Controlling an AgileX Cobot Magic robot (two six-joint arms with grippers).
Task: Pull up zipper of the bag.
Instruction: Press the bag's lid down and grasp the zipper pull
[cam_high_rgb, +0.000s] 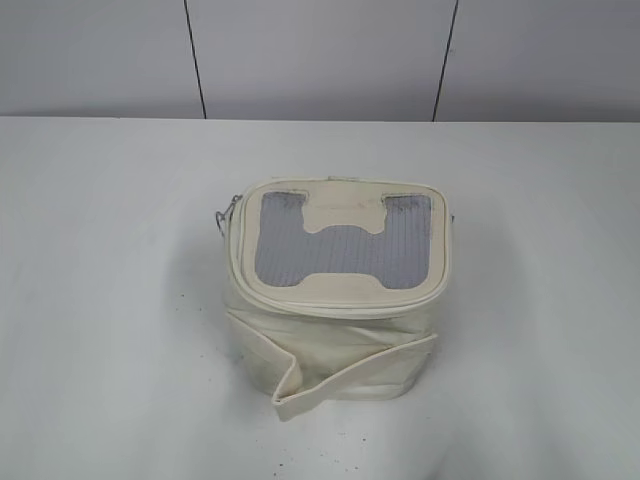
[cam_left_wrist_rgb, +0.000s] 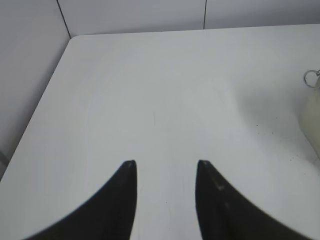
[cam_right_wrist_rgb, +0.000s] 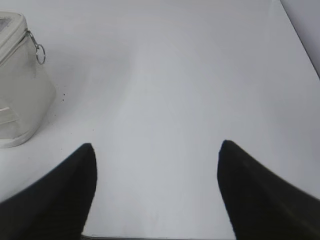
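A cream-white box-shaped bag with a grey mesh lid stands in the middle of the white table. A metal ring pull hangs at its upper left corner. A strap lies folded across its front. In the left wrist view my left gripper is open and empty over bare table, with the bag's edge and a ring at the far right. In the right wrist view my right gripper is wide open and empty, with the bag and its ring at the upper left. Neither gripper shows in the exterior view.
The white table meets a pale panelled wall at the back. Its left edge shows in the left wrist view and its right edge in the right wrist view. Small dark specks lie near the bag.
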